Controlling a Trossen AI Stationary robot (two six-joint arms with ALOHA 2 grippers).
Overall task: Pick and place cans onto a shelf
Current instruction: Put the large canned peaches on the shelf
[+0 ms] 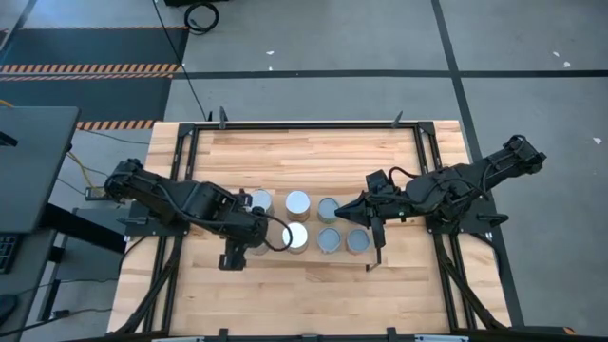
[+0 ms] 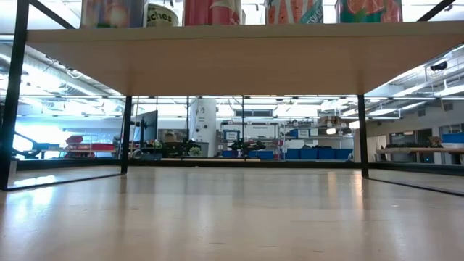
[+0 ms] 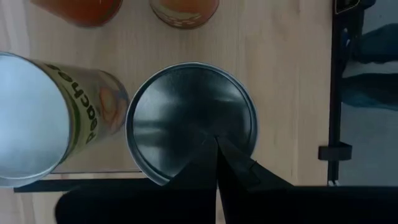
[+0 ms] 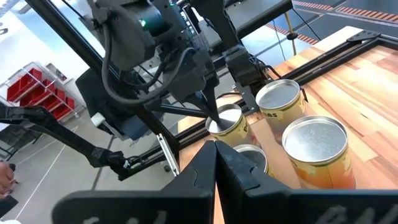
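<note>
The shelf (image 1: 309,258) is a light-wood board with black end frames; in the low view (image 2: 232,58) I see it from below. Several cans stand upright on it in two rows, among them a bright-lidded peaches can (image 1: 295,236) (image 3: 31,124) and grey-lidded ones (image 1: 329,240) (image 4: 314,143). My left gripper (image 1: 254,231) (image 3: 216,142) is shut and points down over the near-left can (image 3: 193,118) (image 4: 227,121), hiding it in the high view. My right gripper (image 1: 348,212) (image 4: 216,147) is shut and empty above the shelf's right part. My left gripper's shut fingertips (image 4: 213,118) point down at the lid (image 3: 180,106) of the near-left can, near its middle. I cannot tell whether they touch it. The can stands upright on the shelf, by the shelf's near edge and left end frame.
The wooden tabletop (image 1: 313,152) has bare room on its far side and near side (image 1: 304,294). Black rails (image 1: 313,123) run round it. The shelf's black end frame (image 3: 336,93) stands close beside the near-left can. Room furniture shows beyond the table in the low view.
</note>
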